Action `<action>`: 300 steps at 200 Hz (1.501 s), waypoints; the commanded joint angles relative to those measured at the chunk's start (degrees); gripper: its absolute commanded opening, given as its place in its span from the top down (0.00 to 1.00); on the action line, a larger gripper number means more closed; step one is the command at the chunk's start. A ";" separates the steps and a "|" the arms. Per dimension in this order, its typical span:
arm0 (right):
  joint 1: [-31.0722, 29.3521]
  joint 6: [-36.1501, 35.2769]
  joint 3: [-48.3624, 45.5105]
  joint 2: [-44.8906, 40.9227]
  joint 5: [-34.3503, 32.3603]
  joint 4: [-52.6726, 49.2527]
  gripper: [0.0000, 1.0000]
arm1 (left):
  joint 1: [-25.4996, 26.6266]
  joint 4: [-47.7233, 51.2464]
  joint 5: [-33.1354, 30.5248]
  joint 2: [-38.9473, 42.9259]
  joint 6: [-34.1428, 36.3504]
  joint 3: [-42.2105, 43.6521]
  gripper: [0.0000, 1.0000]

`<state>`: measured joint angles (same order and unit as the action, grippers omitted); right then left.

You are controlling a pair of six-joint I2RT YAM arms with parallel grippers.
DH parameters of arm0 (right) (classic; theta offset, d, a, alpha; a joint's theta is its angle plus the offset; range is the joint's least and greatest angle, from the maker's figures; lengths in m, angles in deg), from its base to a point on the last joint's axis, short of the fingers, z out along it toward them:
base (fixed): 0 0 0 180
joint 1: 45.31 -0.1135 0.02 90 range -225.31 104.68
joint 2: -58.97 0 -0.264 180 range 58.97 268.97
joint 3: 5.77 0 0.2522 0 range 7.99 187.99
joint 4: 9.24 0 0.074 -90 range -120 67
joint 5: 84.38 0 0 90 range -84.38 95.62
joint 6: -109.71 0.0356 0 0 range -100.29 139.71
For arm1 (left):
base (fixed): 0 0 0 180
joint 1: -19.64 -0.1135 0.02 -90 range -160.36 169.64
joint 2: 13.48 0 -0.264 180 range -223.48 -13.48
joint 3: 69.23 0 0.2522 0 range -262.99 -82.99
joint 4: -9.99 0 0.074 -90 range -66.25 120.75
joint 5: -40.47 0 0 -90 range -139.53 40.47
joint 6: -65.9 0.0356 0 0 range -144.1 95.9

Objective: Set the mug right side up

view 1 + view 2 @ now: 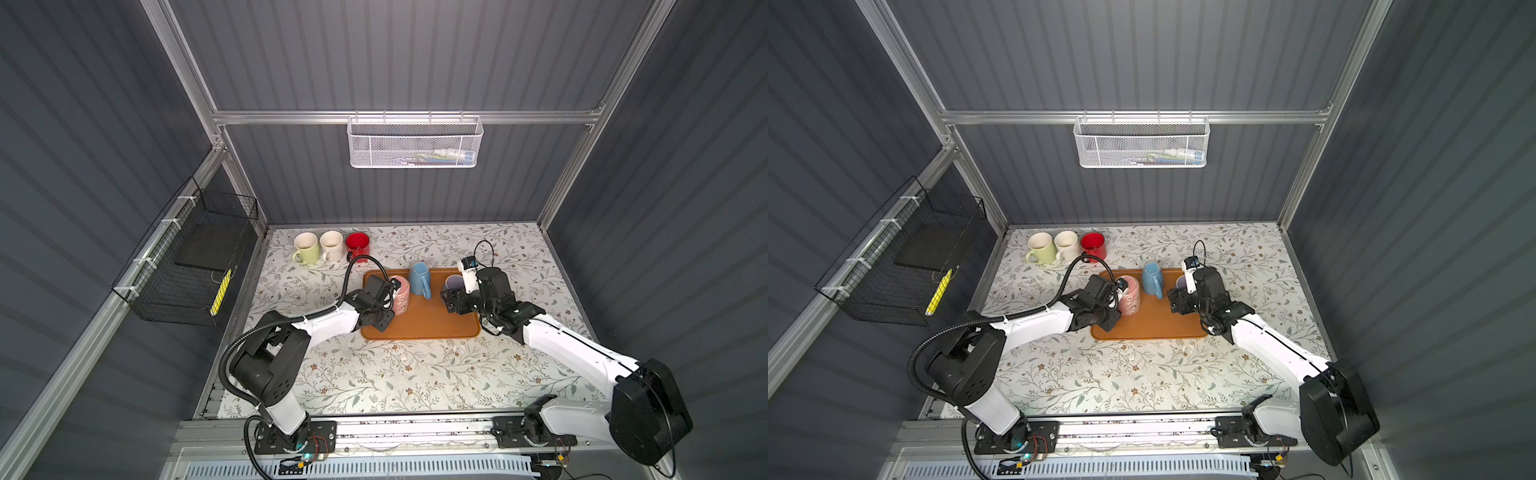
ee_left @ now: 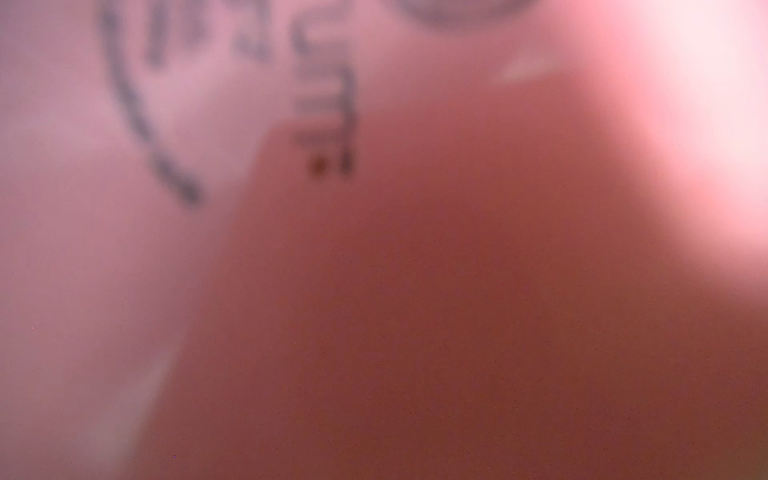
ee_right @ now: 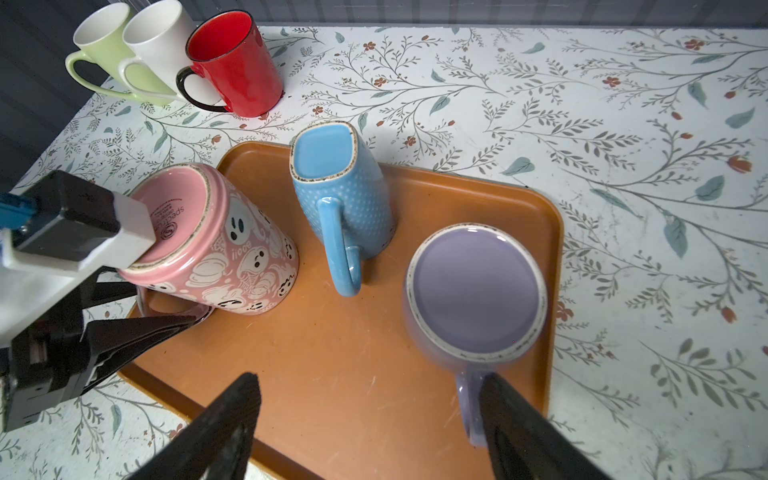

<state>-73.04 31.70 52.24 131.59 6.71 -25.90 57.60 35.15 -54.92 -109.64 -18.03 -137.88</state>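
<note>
Nearest, over the front of an orange tray (image 3: pixel 332 374) on the flowered table (image 1: pixel 374 374), right hand (image 3: pixel 370 380) spread wide and pinching nothing. Both fingers (image 3: pixel 224 428) cut off by the frame edge in the right wrist view, one of them covering part of the handle of a purple mug (image 3: pixel 476 291). Purple mug upside down on the tray, base up, mostly hidden behind the right wrist in both top views.

Across the tray, toward the left arm, pink mug (image 3: pixel 232 253) with ghost pictures, still bottom up and level, whole mouth on the tray. Left hand (image 3: pixel 164 305) part open at this mug low down at its side; exact spot of the fingers hidden by the mug body and the wrist camera block. Left wrist view filled with blurred pink and smudged dark lettering, nothing else to make out.

Just beyond, by the tray's far edge, blue mug (image 3: pixel 345 195) upside down, handle toward the front.

Farther back, in the table's far left corner, green mug (image 3: pixel 104 45), white mug (image 3: pixel 158 41) and red mug (image 3: pixel 237 62) close together, mouths up.

Farthest, a black wire basket (image 1: pixel 187 266) on the left wall, and a white mesh basket (image 1: pixel 415 143) on the back rail, contents too faint to name.
</note>
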 commanded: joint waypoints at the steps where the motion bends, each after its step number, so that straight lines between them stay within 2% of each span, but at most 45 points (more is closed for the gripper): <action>1: 0.24 0.10 -0.48 0.76 0.13 1.03 0.16 | 0.28 2.86 -0.41 -2.24 1.70 -2.22 0.54; 105: 0.36 -0.25 -0.11 1.68 -0.02 1.32 0.16 | 0.10 4.81 -0.74 -6.01 0.70 -5.18 0.56; 129: 0.33 -0.30 -0.13 1.67 -0.24 1.23 0.16 | 0.11 4.94 -0.39 -6.26 0.63 -5.16 0.64; 169: 0.40 -0.32 -0.13 1.82 -0.37 1.23 0.16 | 0.10 4.51 -0.73 -5.58 0.09 -4.48 0.85; 217: 0.40 -0.21 0.14 2.02 -0.22 1.14 0.16 | -0.15 4.46 -0.10 -3.14 -0.43 -4.88 1.00; 254: 0.41 -0.22 0.01 1.47 -0.58 0.97 0.16 | -0.52 4.03 1.52 -1.15 -1.17 -5.29 1.00; 300: 0.47 -0.16 -0.13 1.16 -0.66 1.05 0.16 | -1.86 3.69 7.06 2.53 -2.50 -7.63 1.00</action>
<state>-72.78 31.65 52.24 133.25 6.68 -25.52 56.70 39.50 -52.19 -111.01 -18.95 -142.75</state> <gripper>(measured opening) 0.840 0.187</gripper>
